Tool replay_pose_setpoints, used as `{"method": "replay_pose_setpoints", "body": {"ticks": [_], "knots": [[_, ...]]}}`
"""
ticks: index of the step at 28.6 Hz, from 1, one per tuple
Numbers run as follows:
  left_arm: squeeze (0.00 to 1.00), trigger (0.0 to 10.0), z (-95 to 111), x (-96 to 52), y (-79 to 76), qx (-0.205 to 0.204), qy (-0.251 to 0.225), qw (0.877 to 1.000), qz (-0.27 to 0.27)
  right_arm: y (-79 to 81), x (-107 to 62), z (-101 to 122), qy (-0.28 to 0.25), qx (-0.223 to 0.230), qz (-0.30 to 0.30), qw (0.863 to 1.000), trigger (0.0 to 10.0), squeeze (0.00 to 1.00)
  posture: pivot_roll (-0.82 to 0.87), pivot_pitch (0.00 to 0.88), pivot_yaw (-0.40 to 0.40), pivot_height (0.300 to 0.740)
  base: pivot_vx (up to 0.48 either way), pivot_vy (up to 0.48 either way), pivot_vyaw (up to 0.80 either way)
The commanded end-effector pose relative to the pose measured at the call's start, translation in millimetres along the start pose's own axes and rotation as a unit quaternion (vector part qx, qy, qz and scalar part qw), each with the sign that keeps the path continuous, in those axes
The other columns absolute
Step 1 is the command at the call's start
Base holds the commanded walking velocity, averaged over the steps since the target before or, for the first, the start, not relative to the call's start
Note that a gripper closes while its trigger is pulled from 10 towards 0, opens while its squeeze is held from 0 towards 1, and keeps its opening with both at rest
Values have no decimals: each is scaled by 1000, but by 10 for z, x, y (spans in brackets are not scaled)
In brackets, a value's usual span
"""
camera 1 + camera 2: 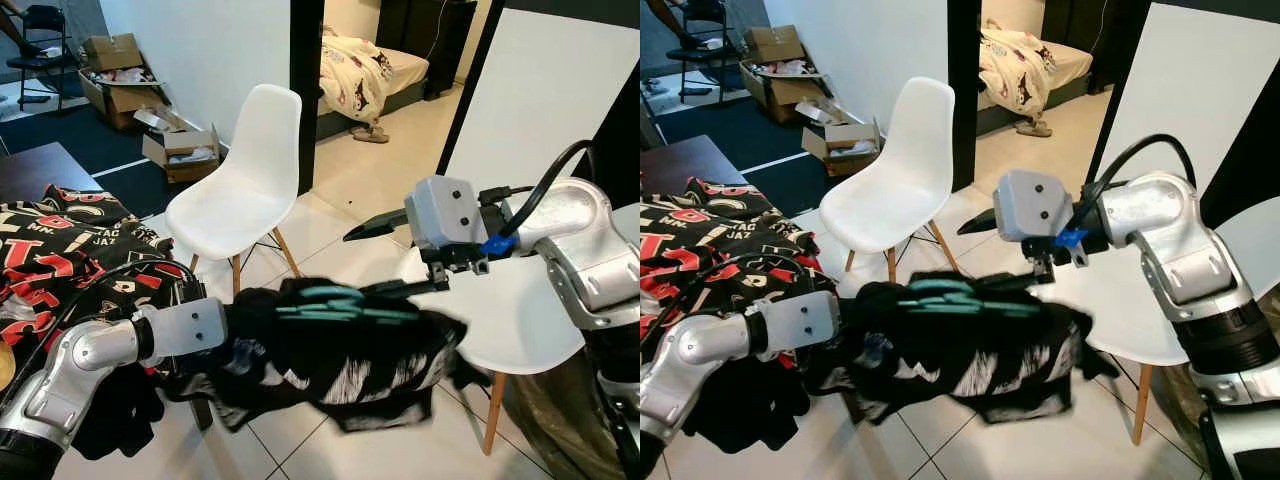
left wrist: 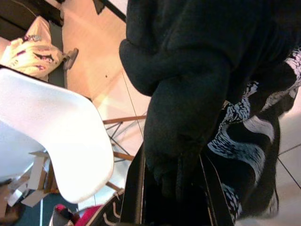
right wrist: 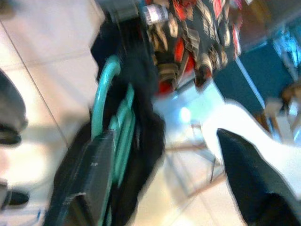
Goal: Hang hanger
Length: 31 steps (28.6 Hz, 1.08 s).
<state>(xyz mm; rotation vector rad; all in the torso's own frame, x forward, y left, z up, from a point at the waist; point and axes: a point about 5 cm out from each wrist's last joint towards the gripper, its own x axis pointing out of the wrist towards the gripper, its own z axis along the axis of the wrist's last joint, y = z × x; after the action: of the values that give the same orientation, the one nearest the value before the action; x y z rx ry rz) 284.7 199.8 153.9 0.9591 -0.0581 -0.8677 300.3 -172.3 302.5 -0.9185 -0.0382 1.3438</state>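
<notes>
A teal plastic hanger [image 1: 340, 305] lies across the top of a black garment with white markings [image 1: 350, 375], held in the air over the tiled floor. My left gripper [image 2: 174, 188] is shut on a bunched fold of that garment at its left end, with the fingers buried in the cloth. My right gripper [image 1: 358, 265] comes in from the right and stands wide open. Its lower finger lies along the hanger [image 3: 113, 122], and the upper finger points off above it, clear of the cloth.
A white shell chair [image 1: 240, 190] on wooden legs stands just beyond the garment. Another white seat [image 1: 520, 320] is under my right arm. Red-and-black printed cloth [image 1: 70, 250] covers a table at the left. Cardboard boxes [image 1: 180, 150] sit by the wall, and a doorway shows a bed [image 1: 360, 70].
</notes>
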Motion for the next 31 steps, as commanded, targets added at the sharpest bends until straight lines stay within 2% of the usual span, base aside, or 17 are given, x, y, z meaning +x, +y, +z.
{"method": "replay_pose_setpoints", "body": {"ticks": [1,2,3,4,5,7,9,10,11,12,13,18,19,20,21,25,31], "knots": [[0,10000,47,-1,54,9,-9,1000,10,-12,-108,-25,10,-2,-7,1000,10000,1000,26,0,-34,740,0,0,0],[0,10000,47,-1,54,9,-9,1000,10,-12,-108,-25,10,-2,-7,1000,10000,1000,26,0,-34,740,0,0,0],[0,10000,48,1,52,9,-10,1000,9,-8,-237,-60,20,10,-15,1000,10000,847,24,0,-31,740,0,0,0],[0,10000,48,1,52,9,-10,1000,9,-8,-237,-60,20,10,-15,1000,10000,847,24,0,-31,740,0,0,0],[0,10000,50,3,51,10,-10,1000,8,0,-327,-88,26,21,-21,999,10000,710,24,0,-31,740,0,0,0],[0,10000,52,4,51,10,-11,1000,8,8,-386,-115,31,30,-28,999,10000,663,24,0,-31,740,0,0,0],[0,10000,52,4,51,10,-11,1000,8,8,-386,-115,31,30,-28,999,10000,663,24,0,-31,740,0,0,0],[0,10000,55,5,53,10,-12,1000,8,18,-450,-161,36,43,-37,998,10000,576,22,0,-31,740,0,0,0],[0,10000,55,5,53,10,-12,1000,8,18,-450,-161,36,43,-37,998,10000,576,22,0,-31,740,0,0,0],[0,10000,54,-7,69,11,-11,1000,11,21,-545,-254,49,61,-58,995,10000,204,23,0,-34,740,0,0,0],[0,10000,58,-23,101,12,-13,1000,18,29,-636,-348,62,78,-77,992,10000,0,20,0,-41,740,0,0,0],[0,10000,110,-64,220,9,-31,999,42,95,-698,-564,106,101,-88,985,10000,0,14,0,-51,740,0,0,0],[0,10000,165,-77,284,8,-48,998,51,154,-647,-652,125,105,-75,984,10000,0,13,0,-55,740,0,0,0],[0,10000,165,-77,284,8,-48,998,51,154,-647,-652,125,105,-75,984,10000,0,13,0,-55,740,0,0,0],[0,10000,233,-96,362,9,-66,996,58,206,-583,-713,125,113,-64,984,10000,0,16,0,-58,740,0,0,0],[0,10000,316,-130,463,15,-87,994,65,253,-495,-761,114,124,-54,984,10000,0,18,0,-63,740,0,0,0],[0,10000,398,-233,635,31,-104,991,73,255,-403,-712,51,134,-61,988,10000,0,20,0,-75,740,0,0,0]]}}
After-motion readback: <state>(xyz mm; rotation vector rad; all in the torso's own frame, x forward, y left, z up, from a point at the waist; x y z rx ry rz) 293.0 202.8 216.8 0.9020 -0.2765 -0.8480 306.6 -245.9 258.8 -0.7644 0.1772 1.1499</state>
